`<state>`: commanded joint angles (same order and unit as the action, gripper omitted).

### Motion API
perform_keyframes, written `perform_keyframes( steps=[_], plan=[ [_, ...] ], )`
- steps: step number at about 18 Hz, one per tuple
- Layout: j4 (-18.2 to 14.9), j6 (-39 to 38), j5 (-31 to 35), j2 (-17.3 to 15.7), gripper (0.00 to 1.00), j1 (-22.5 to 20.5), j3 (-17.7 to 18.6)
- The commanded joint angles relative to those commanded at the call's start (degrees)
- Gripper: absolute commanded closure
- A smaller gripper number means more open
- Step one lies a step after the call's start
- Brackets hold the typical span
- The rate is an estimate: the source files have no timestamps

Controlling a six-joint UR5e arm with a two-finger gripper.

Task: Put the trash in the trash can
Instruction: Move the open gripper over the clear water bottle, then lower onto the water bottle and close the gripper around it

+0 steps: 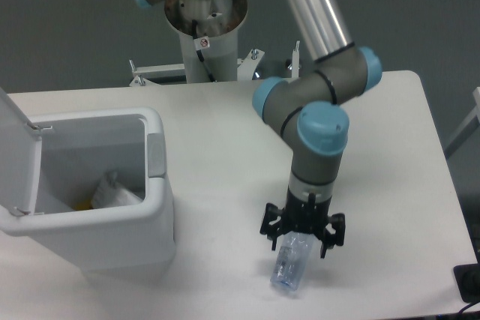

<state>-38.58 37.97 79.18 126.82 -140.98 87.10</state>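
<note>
A clear bluish plastic bottle [288, 269] lies on the white table near the front edge, its upper half hidden under my gripper [299, 246]. The gripper points down at a slant over the bottle and is open, with one finger on each side of the bottle's body. I cannot tell whether the fingers touch it. The trash can [154, 207] stands at the left with its lid [13, 148] swung up. A whitish plastic packet [112, 189] lies inside the can.
The arm's base column [202, 20] rises behind the table's far edge. A dark object [469, 282] sits at the front right corner. The table's right edge runs well to the right of the bottle.
</note>
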Motion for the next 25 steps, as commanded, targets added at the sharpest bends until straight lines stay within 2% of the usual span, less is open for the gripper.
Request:
perform_keyframes(
  steps=[9,16,17,19,21,25],
  plan=[
    [0.0,0.0,0.6,2.8,0.00,0.8,-0.9],
    [-0.1,-0.1,2.6,3.6,0.00,0.9,-0.9],
    [-0.1,-0.1,2.7,3.6,0.03,0.9,-0.9],
    [-0.1,-0.2,3.1,3.5,0.18,0.9,-0.9],
    [-0.1,-0.1,4.0,3.4,0.22,0.9,-0.9],
    [-0.1,-0.1,4.1,3.4,0.26,0.9,-0.9]
  ],
)
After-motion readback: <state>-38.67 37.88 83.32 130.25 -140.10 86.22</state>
